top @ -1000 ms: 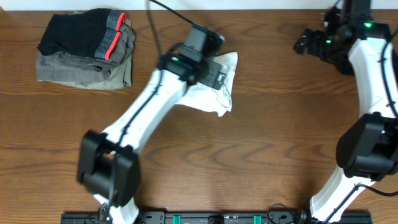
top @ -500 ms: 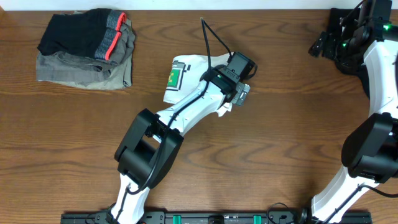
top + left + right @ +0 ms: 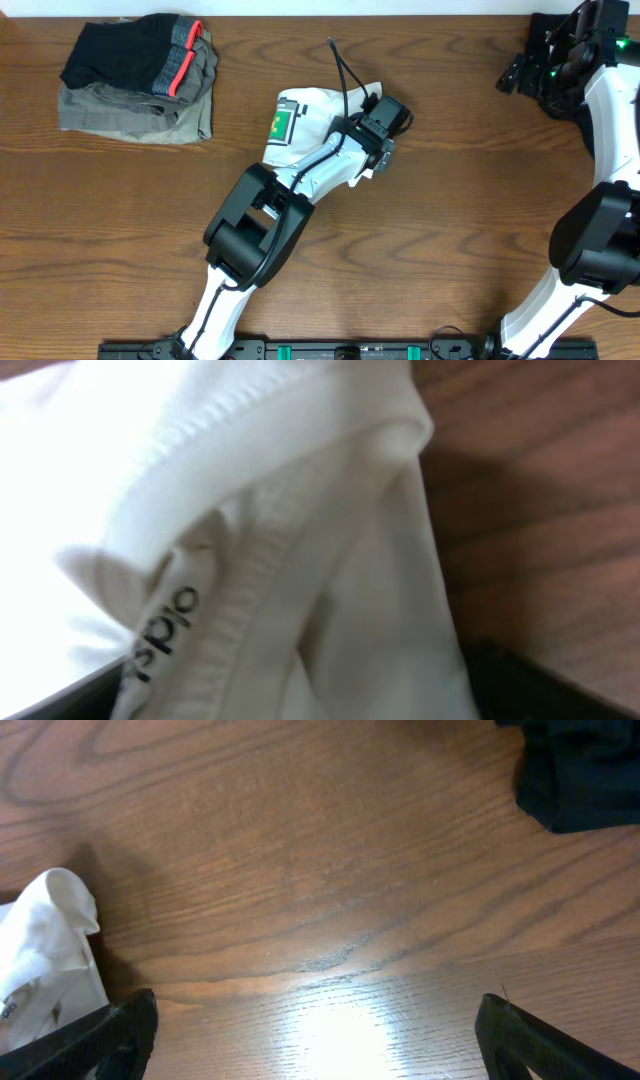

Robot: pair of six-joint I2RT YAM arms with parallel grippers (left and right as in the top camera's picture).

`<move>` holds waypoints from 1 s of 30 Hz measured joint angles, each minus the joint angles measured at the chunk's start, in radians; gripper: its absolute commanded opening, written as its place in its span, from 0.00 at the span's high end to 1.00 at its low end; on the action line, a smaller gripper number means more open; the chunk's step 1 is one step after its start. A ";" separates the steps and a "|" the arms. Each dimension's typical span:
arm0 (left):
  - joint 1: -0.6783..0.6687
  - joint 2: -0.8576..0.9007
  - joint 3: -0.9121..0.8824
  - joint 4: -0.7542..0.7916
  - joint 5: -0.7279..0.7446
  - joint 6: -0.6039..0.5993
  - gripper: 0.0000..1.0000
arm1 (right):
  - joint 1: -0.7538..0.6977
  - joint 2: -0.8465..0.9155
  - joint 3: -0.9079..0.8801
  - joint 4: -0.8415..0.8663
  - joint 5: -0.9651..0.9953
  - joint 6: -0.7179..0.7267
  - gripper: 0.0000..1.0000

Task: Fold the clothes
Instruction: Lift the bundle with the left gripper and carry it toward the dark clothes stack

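Observation:
The white T-shirt [image 3: 305, 125] lies crumpled on the middle of the wooden table, its green square logo [image 3: 282, 124] facing up at its left end. My left gripper [image 3: 383, 135] is low over the shirt's right end. In the left wrist view, white fabric with a ribbed collar and dark lettering [image 3: 280, 550] fills the space between the spread fingers [image 3: 300, 695]. My right gripper [image 3: 520, 70] is open and empty at the far right back, above bare wood [image 3: 315, 1040]. The shirt's edge shows at the left of that view [image 3: 50, 950].
A stack of folded clothes [image 3: 140, 75], olive-grey below and black with a red band on top, sits at the back left. A dark object [image 3: 580, 770] shows at the top right of the right wrist view. Bare wood lies along the front.
My left arm has come down to the shirt's right end, uncovering its left part and the green logo. It has barely moved in the last half second. The right arm shifted slightly right.

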 measured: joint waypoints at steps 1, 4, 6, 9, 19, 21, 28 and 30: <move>0.000 0.003 0.000 0.001 -0.009 0.003 0.79 | 0.000 0.000 0.000 -0.002 0.000 0.000 0.01; 0.000 0.015 0.000 0.000 -0.061 0.008 0.81 | 0.000 0.000 0.000 -0.009 0.000 0.000 0.01; -0.002 0.015 0.000 0.002 -0.092 0.027 0.87 | 0.000 0.000 0.000 -0.015 0.000 -0.004 0.01; -0.006 0.019 0.000 0.002 -0.140 0.066 0.94 | 0.000 0.000 0.000 -0.021 0.000 -0.008 0.01; 0.009 0.028 0.000 -0.018 -0.326 0.187 0.94 | 0.000 0.000 0.000 -0.023 0.000 -0.016 0.01; 0.027 0.018 0.000 -0.019 -0.342 0.216 0.94 | 0.000 0.000 0.000 -0.023 0.000 -0.018 0.01; 0.147 -0.160 0.000 0.019 -0.364 0.301 0.94 | 0.000 0.000 0.000 -0.021 0.000 -0.019 0.01; 0.187 -0.229 0.004 0.043 -0.365 0.321 0.94 | 0.000 0.000 0.000 -0.019 0.000 -0.019 0.01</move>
